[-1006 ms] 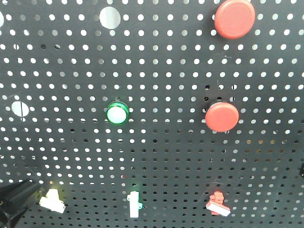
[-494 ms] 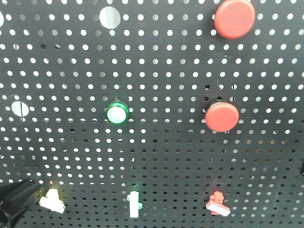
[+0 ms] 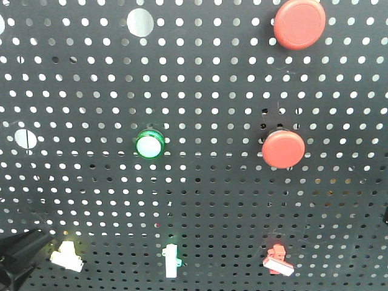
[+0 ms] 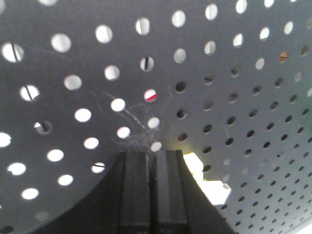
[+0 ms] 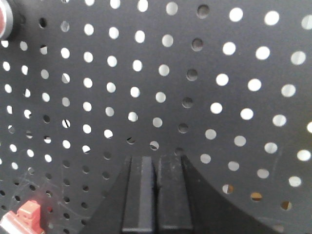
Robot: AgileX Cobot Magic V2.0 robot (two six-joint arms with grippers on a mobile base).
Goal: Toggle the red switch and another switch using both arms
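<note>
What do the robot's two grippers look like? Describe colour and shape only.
Left gripper: two flat matt black fingers, lengthwise grooved, flaring into a black base. Right gripper: same build, one finger slightly greyer. No cables or markings show.

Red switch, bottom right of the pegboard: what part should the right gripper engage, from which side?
Go for the white lever on the red switch, not its red base: the lever stands proud and the unit sits tilted on the pegboard. In the wrist view it lies low and left of the right gripper, whose jaws are shut, so probably nudge it from its right side.
</note>
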